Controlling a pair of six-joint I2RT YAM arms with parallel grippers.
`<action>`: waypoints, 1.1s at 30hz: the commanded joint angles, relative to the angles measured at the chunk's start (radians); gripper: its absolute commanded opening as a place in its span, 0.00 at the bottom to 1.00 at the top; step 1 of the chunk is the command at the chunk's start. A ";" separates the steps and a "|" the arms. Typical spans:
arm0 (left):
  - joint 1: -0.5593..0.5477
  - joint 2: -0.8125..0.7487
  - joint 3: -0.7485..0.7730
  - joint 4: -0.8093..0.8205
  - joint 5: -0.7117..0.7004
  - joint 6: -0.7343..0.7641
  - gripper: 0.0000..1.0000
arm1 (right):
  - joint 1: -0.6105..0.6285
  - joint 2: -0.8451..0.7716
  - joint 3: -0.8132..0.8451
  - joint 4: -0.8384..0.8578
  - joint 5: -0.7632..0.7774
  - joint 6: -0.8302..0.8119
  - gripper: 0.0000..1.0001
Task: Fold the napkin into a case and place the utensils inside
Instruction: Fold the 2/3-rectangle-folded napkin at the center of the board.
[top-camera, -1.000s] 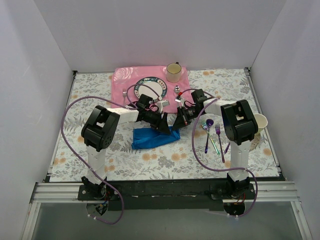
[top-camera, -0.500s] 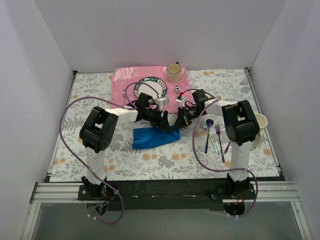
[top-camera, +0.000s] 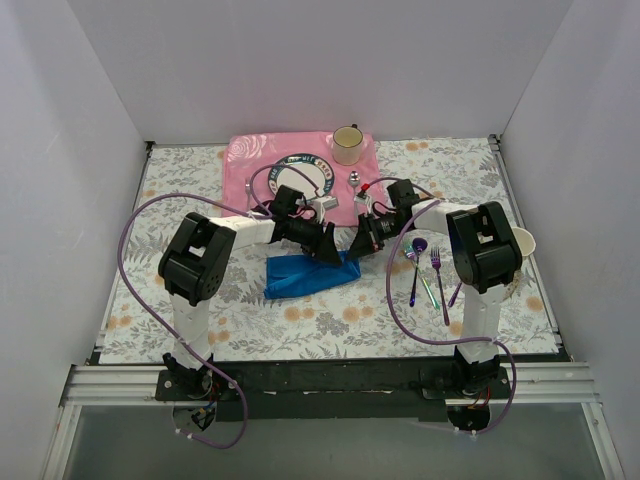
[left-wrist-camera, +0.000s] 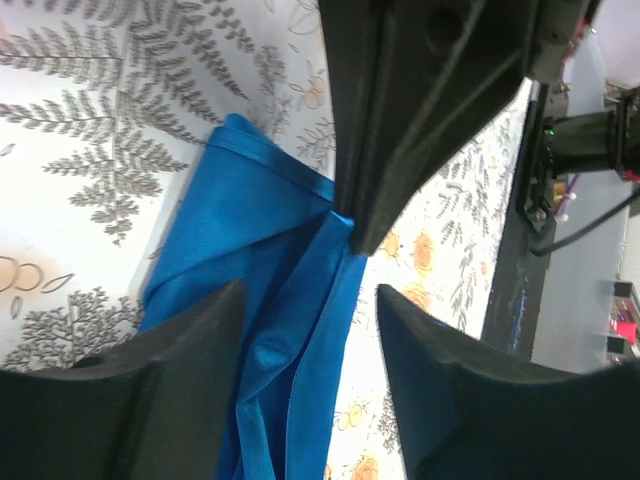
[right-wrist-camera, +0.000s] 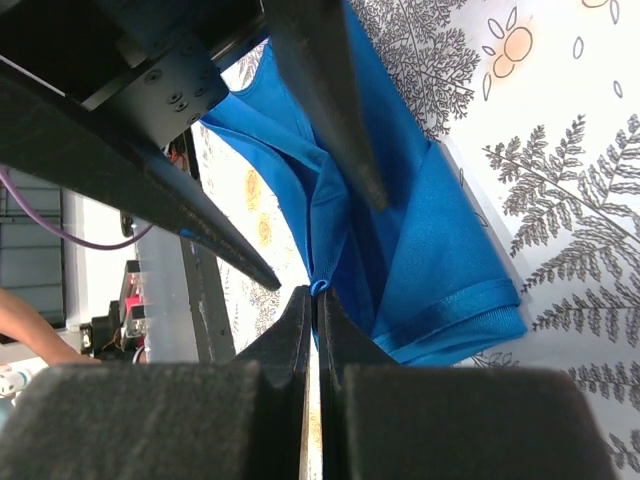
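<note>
The blue napkin (top-camera: 300, 275) lies crumpled in loose folds on the floral table, between the two arms. My right gripper (right-wrist-camera: 318, 290) is shut on a raised fold of the napkin (right-wrist-camera: 440, 240) at its right end, and shows in the top view as the right gripper (top-camera: 352, 248). My left gripper (left-wrist-camera: 310, 295) hangs open just over the napkin (left-wrist-camera: 260, 230), with cloth below the gap and nothing pinched; the top view has this left gripper (top-camera: 328, 250) close beside the right one. The iridescent utensils (top-camera: 428, 272) lie to the right by the right arm. No case has taken shape.
A pink placemat (top-camera: 250, 160) at the back carries a plate (top-camera: 305, 172) and a cup (top-camera: 347, 145). A spoon lies at its right edge. A paper cup (top-camera: 522, 243) sits behind the right arm. White walls close in three sides.
My left jaws have widened a little and hold no cloth. Both grippers drifted slightly away from the near edge. The right gripper stays shut on the fold.
</note>
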 joint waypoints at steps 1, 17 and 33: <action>0.001 -0.036 0.006 -0.014 0.077 0.001 0.49 | -0.010 -0.051 -0.009 0.049 -0.033 0.014 0.01; -0.002 -0.060 -0.073 0.040 0.045 -0.169 0.02 | 0.006 -0.023 0.014 0.014 0.080 0.005 0.09; -0.002 -0.057 -0.123 0.064 -0.018 -0.320 0.00 | 0.075 -0.156 0.054 -0.015 0.364 -0.044 0.19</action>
